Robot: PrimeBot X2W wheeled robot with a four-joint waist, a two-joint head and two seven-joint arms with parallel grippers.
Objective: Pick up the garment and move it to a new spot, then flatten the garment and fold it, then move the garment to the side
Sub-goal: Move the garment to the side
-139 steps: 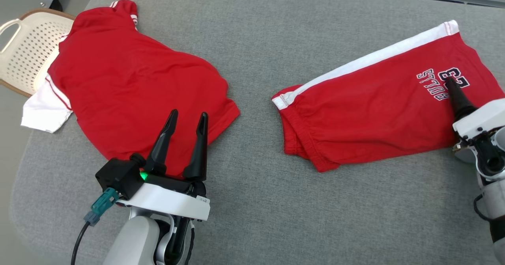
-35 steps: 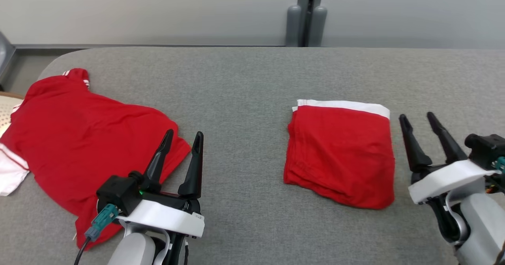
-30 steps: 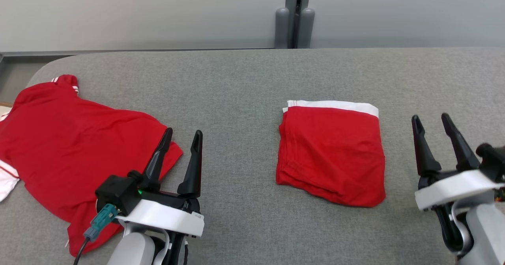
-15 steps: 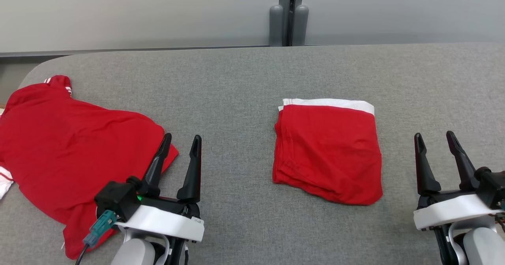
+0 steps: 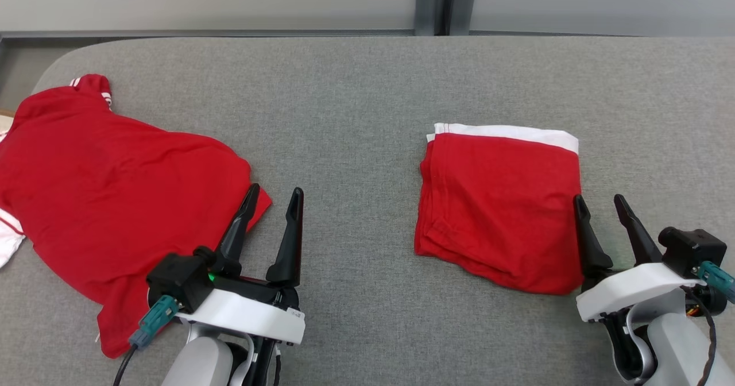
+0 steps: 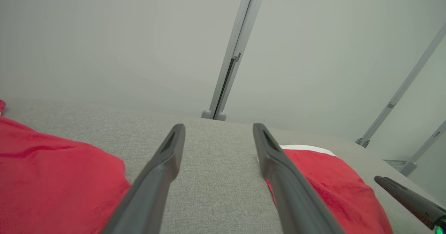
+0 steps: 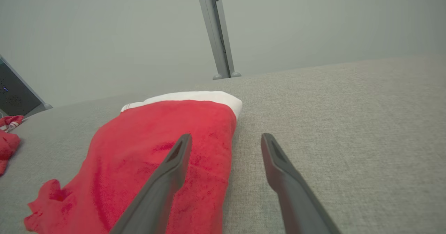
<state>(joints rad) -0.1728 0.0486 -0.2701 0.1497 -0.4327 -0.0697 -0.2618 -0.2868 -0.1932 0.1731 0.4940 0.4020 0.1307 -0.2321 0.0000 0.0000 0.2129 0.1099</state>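
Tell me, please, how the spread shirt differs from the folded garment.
The shirt lies spread and rumpled; the folded garment is a compact square. The shirt covers more table than the folded garment. The shirt shows thin white cuff stripes; the folded garment a broad white band along its far edge. Both are red and lie on the grey table.

Folded garment (image 5: 499,202) right of shirt (image 5: 115,185)

Head cam: high, angled forward-down over the grey counter (image 5: 367,87). Wrist cams: low, close to the surface, looking along left claw (image 6: 218,125) and right claw (image 7: 226,135) toward the back wall (image 6: 104,35). All three share the folded red garment (image 5: 499,202).
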